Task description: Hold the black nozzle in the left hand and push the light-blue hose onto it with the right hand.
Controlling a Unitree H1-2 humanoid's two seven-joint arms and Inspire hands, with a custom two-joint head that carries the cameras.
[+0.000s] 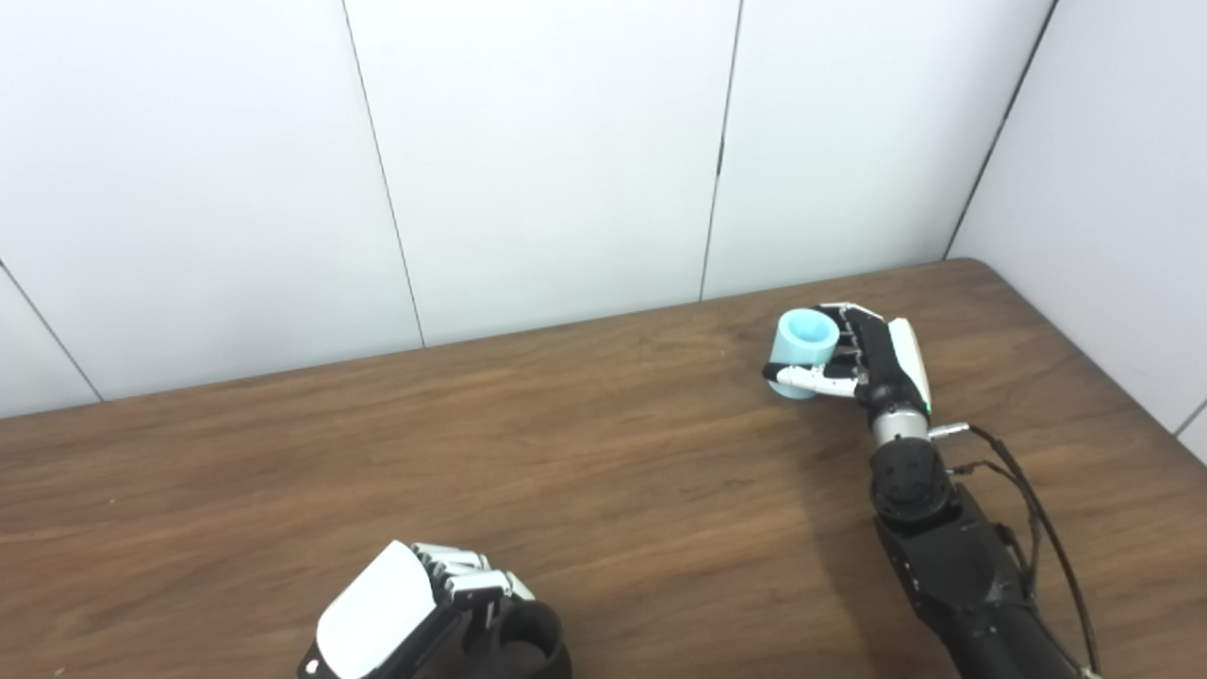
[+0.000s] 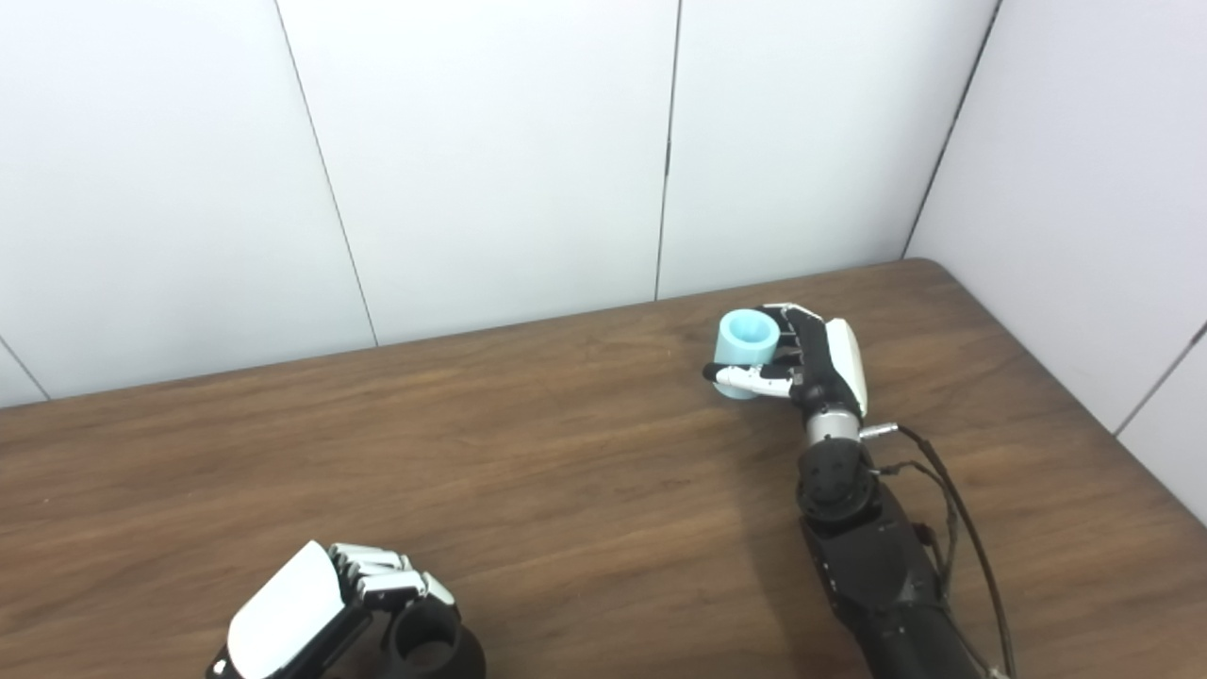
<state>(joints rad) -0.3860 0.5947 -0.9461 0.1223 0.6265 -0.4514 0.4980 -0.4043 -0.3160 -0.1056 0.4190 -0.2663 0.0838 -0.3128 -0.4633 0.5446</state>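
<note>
A short light-blue hose (image 1: 804, 351) is gripped at its side wall by the right hand (image 1: 872, 363), fingers (image 1: 818, 380) wrapped around it, at the far right of the counter (image 1: 603, 471). It is judged light and somewhat soft, best held mid-wall. Well apart, at the near edge, a black nozzle (image 2: 429, 649) is clasped in the left hand (image 2: 311, 613), probably firmly; the grip is partly hidden.
</note>
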